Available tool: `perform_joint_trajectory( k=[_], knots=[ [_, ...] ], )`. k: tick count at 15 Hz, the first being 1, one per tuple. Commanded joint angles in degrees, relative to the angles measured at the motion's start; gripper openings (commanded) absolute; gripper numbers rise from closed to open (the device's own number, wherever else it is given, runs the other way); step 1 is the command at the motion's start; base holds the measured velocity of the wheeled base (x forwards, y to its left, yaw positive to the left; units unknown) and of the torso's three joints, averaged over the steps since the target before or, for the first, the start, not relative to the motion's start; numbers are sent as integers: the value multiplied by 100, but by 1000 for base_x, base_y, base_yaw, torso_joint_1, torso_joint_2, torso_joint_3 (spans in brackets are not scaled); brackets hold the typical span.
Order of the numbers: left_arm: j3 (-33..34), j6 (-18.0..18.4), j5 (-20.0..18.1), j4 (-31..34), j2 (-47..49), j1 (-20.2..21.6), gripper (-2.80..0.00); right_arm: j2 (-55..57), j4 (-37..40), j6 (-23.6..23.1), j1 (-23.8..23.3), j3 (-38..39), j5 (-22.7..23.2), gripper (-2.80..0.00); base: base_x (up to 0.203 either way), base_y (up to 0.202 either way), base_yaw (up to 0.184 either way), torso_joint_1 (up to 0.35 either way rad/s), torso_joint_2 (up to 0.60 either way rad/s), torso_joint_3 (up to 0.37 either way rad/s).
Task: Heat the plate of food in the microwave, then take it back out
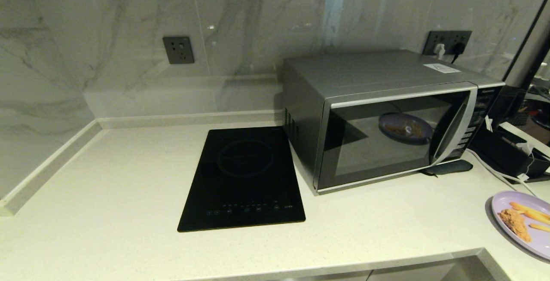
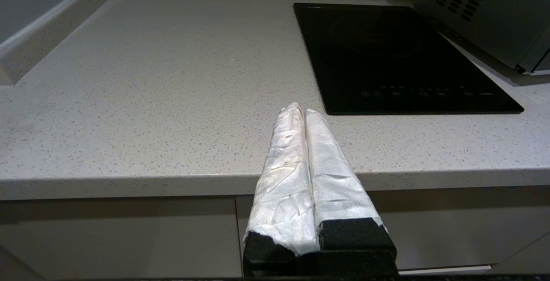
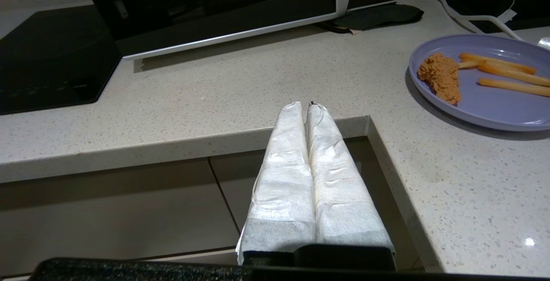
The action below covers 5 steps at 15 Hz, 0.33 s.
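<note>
Nothing looks started yet: the small round lilac plate of fries and a fried chunk (image 1: 522, 222) is sat on the speckled surface (image 1: 129, 178) at lower right, the big silver microwave (image 1: 386, 117) is shut, and both pincers, left (image 2: 299, 110) and right (image 3: 304, 105), are pressed closed on nothing.

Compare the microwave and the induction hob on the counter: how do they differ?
The microwave is a tall silver-grey box; the induction hob is a flat black slab lying on the counter. The microwave has a dark glass door with a curved silver handle, shut; the hob has only a row of touch controls along its near edge. The microwave stands to the right, the hob to the left. Both rest on the counter, side by side.
</note>
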Motion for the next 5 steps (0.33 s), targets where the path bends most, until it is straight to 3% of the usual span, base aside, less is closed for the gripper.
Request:
perform_joint_trajectory(
  k=[1, 5],
  knots=[
    [0, -2, 2, -2, 4, 1, -280, 9, 13, 16, 0, -9, -22, -280, 0, 0, 0, 0, 0, 0],
    [0, -2, 2, -2, 4, 1, -280, 7, -22, 93, 0, 9, -57, -280, 0, 0, 0, 0, 0, 0]
  ],
)
